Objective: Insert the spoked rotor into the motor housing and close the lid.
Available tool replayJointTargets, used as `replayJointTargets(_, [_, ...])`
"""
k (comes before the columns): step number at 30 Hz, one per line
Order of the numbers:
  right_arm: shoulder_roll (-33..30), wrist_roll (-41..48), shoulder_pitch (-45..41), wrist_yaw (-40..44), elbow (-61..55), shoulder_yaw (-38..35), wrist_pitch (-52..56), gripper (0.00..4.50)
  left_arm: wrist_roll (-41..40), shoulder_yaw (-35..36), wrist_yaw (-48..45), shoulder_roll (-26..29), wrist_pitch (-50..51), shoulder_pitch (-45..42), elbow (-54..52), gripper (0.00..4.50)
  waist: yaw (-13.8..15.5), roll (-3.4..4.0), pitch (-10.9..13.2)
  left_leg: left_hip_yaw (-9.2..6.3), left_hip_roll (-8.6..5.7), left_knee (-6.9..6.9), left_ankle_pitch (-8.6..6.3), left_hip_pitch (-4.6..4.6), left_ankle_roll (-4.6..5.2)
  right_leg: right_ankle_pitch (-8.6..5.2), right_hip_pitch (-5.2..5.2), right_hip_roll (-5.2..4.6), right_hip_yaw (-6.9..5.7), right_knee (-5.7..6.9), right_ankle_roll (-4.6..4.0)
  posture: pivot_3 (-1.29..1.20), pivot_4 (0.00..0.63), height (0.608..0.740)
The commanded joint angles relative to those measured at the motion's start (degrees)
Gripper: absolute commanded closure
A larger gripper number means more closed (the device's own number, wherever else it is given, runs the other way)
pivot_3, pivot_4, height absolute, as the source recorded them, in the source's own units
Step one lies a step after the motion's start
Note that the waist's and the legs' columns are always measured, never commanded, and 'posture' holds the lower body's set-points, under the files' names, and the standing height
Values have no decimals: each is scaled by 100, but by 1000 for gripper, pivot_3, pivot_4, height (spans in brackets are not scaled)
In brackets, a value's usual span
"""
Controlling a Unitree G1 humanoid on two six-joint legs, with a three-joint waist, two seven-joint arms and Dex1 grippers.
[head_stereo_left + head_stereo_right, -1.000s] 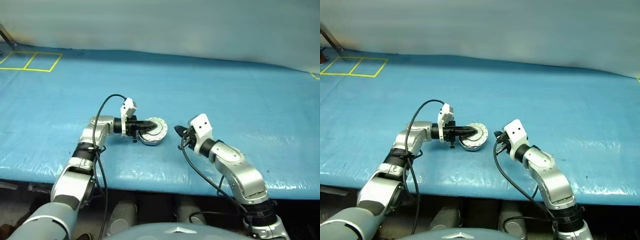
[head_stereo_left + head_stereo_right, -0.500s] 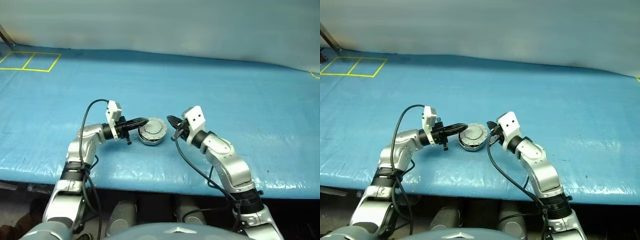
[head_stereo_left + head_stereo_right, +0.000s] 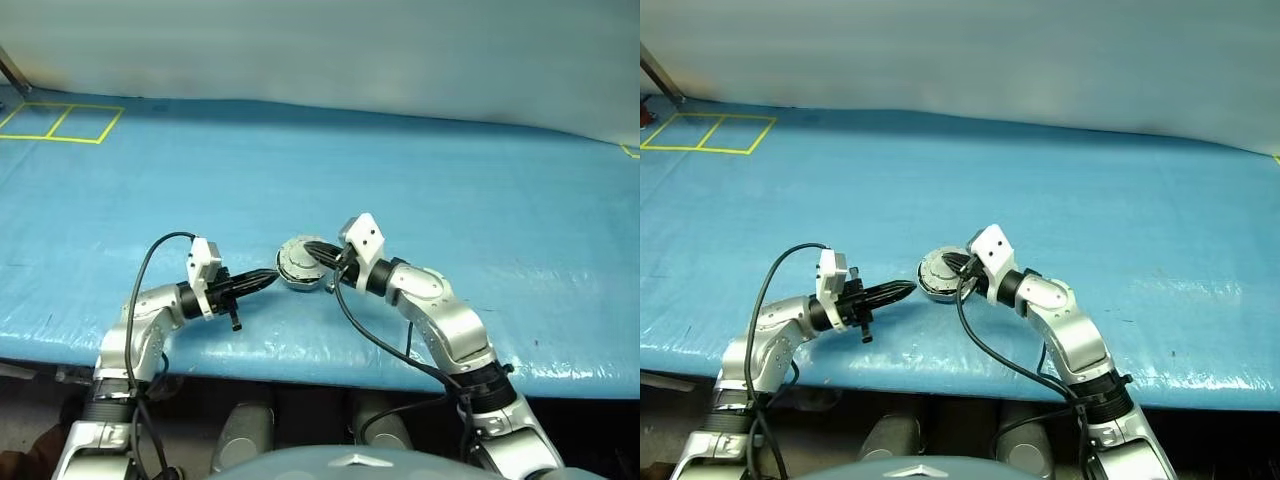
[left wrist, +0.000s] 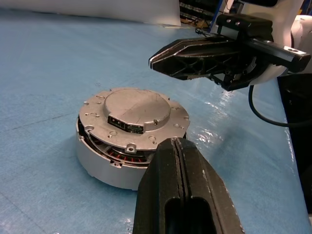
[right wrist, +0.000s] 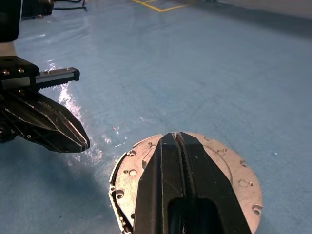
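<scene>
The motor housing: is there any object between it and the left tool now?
Nothing visible stands between them. The left tool, shut, sits apart from the motor housing, with only bare blue table cover in the gap. The right tool, shut, hangs over the lid from the opposite side.

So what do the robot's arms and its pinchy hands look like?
Both arms are shiny silver with black joint rings. Each wrist carries a small white box, and a thin black cable loops along each arm. The left end effector and right end effector are each two black pointed fingers.
</scene>
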Motion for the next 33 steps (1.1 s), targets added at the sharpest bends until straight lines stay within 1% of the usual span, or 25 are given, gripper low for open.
replayJointTargets(1, [94,-62,-175,34,238,40,-136,3585,-31,27,93,-21,-274,193,-220,4500,-3,0,0,1,0,0,0,0,0,0,0,0,0,0,0,0,150,740])
replayJointTargets(5, [184,-155,-226,-46,349,29,-209,2199,-113,-15,186,-143,-336,331,-166,4500,5,1,1,1,-1,0,0,-2,0,0,-2,0,1,0,0,0,150,740])
replayJointTargets(6, [190,-207,-236,-78,370,32,-239,1942,-116,-34,196,-180,-361,370,-147,4500,3,1,0,1,-1,0,0,-2,0,0,-2,0,0,0,0,0,150,740])
replayJointTargets(11, [200,-322,-270,-110,404,69,-279,235,-116,-76,242,-304,-420,510,-111,4500,1,1,0,2,-1,1,0,0,0,0,-1,0,1,1,0,0,150,740])
replayJointTargets(12, [195,-328,-271,-73,393,91,-279,9,-111,-78,250,-314,-438,531,-100,4500,0,1,0,2,0,0,0,0,0,0,-2,0,1,1,0,0,150,740])
replayJointTargets(16, [157,-447,-249,-33,427,206,-306,9,-116,-33,302,-341,-456,559,-48,4500,-2,1,0,2,0,0,0,0,0,0,-2,0,1,2,0,0,150,740])
replayJointTargets(27, [321,-447,-249,-135,702,90,-308,9,-118,39,365,-332,-525,556,27,4500,-2,1,0,2,-1,1,0,0,0,0,-1,0,1,2,0,0,150,740])
replayJointTargets(29, [347,-392,-246,-113,707,63,-278,404,-94,33,380,-329,-557,564,38,4500,-3,1,0,2,0,0,0,1,0,0,-1,1,1,2,0,0,150,740])
replayJointTargets(30, [340,-408,-246,-110,708,71,-269,658,-70,23,386,-318,-576,570,41,4500,-3,1,0,2,0,1,0,1,0,0,-1,1,1,3,0,0,150,740])
replayJointTargets(32, [340,-416,-239,-102,696,72,-264,1316,-51,11,385,-301,-599,581,32,4500,-4,1,0,2,0,1,0,1,0,0,-1,0,1,2,0,0,150,740])
replayJointTargets(33, [345,-405,-238,-100,678,64,-255,1530,-53,13,388,-299,-605,584,33,4500,-4,1,0,2,0,1,0,1,0,0,-1,0,1,3,0,0,150,740])
